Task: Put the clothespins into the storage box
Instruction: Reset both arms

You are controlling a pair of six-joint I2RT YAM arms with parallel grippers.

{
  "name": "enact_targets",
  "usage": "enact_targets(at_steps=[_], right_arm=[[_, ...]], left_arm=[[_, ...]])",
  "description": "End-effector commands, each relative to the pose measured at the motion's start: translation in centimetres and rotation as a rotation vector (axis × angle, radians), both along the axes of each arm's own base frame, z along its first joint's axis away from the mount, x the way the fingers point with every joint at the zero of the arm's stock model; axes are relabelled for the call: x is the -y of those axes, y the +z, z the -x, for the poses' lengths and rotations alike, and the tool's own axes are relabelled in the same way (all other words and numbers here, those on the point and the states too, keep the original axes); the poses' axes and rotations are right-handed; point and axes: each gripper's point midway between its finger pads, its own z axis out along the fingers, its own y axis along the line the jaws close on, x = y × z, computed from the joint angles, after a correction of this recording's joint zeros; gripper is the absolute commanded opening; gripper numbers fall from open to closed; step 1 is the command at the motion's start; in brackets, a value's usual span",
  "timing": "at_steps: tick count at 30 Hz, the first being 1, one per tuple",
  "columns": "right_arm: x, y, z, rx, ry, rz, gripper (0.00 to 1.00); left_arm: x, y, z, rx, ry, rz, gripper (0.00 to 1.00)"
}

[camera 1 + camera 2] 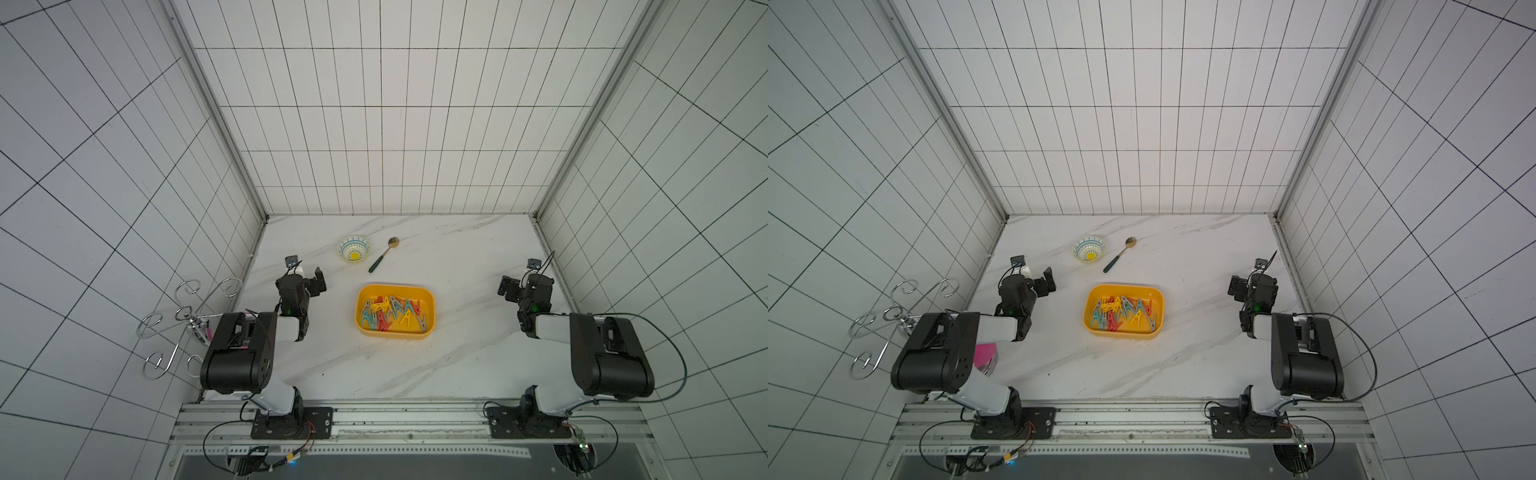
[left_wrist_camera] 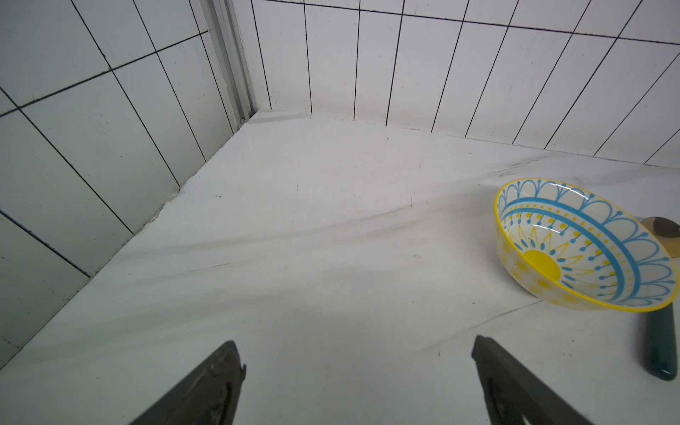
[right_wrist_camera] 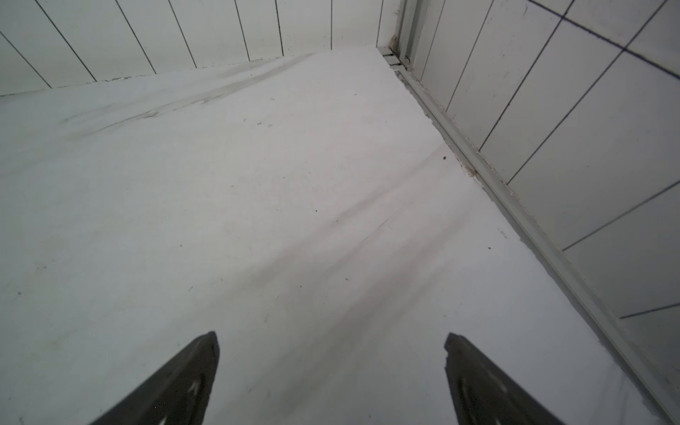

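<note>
Both top views are showing the clothespins (image 1: 390,314) lying heaped inside the storage box (image 1: 392,335), which is sitting at the centre of the frame on the marble table (image 1: 478,353). The left gripper (image 1: 309,277), at centre left, is gaping wide and holding nothing. The right gripper (image 1: 513,286), at centre right, is doing likewise. A patterned bowl (image 1: 354,249) and a spoon (image 1: 382,254) are lying above the box.
</note>
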Motion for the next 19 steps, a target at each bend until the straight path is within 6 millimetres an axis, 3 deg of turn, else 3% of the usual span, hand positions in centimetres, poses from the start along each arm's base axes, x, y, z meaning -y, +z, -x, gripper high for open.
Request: enact_targets(at_steps=[1,19], right_arm=[[-0.57,1.19,-0.24,0.062,0.048,0.010,0.99],[-0.50,1.13,-0.22,0.061,0.043,0.009,0.99]], left_arm=[[0.07,1.64,-0.57,0.046,-0.007,0.001,0.99],[0.09,1.66,-0.58,0.047,-0.008,0.001,0.99]])
